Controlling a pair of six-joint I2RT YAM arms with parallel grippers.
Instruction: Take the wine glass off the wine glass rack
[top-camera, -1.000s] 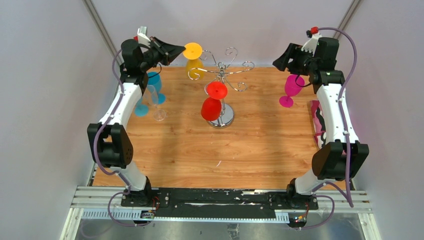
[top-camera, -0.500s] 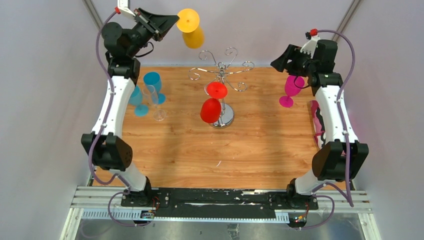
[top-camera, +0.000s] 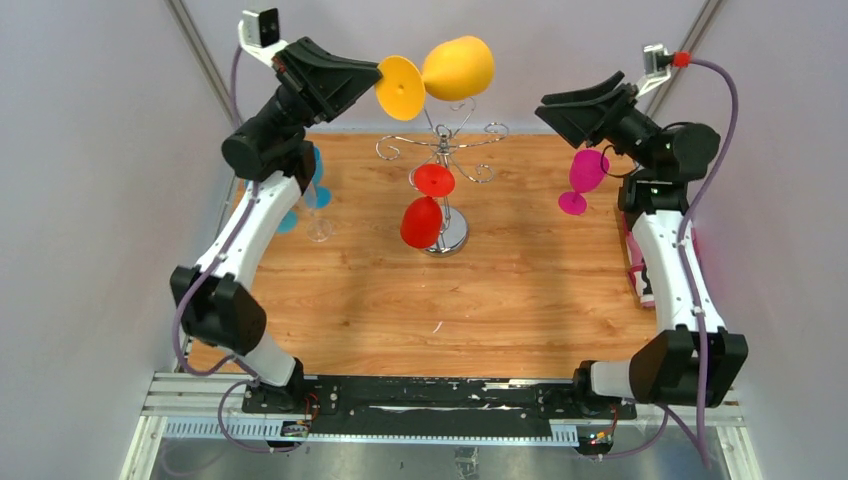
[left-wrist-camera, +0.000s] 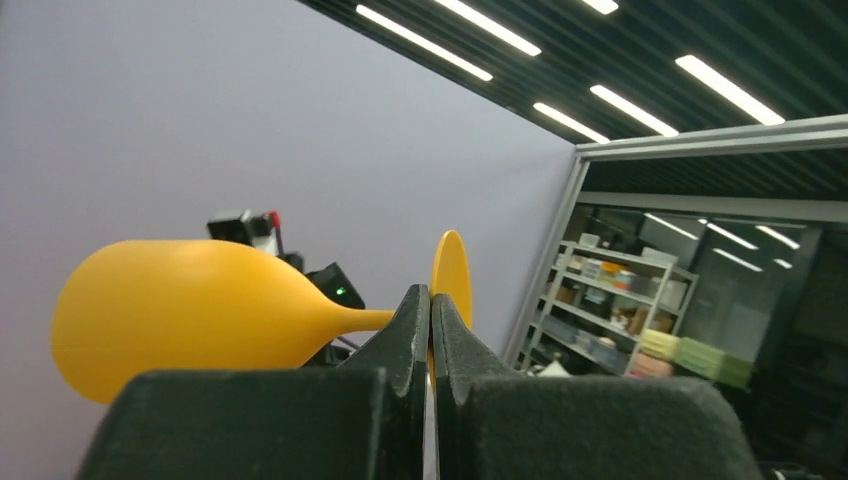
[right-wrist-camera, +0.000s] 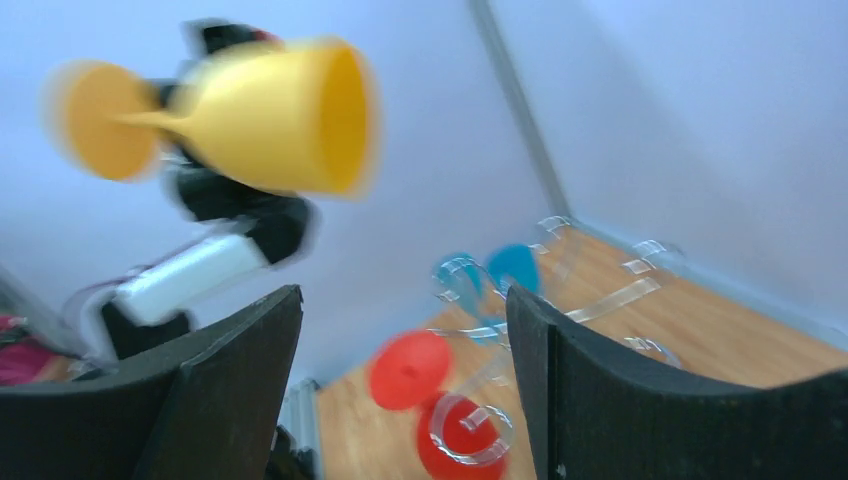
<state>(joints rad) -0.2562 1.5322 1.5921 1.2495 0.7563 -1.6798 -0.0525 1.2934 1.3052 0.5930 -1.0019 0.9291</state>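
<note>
- Left gripper (left-wrist-camera: 430, 305): jaws pressed together, pinching the yellow wine glass (top-camera: 458, 67) by the edge of its foot.
- Yellow wine glass: held sideways in the air, high above the wine glass rack (top-camera: 441, 148).
- Right gripper (right-wrist-camera: 402, 295): jaws spread, empty, facing the yellow glass.
- Wine glass rack: upright mid-table (top-camera: 400, 300); red glass (top-camera: 422, 220) hanging inverted from it.
- Magenta glass (top-camera: 585, 172): standing on the table near the right gripper.

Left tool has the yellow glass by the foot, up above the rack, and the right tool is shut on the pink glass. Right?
No. The right tool is open and empty, per the right wrist view; the pink glass stands on the table. The left tool does hold the yellow glass.
</note>
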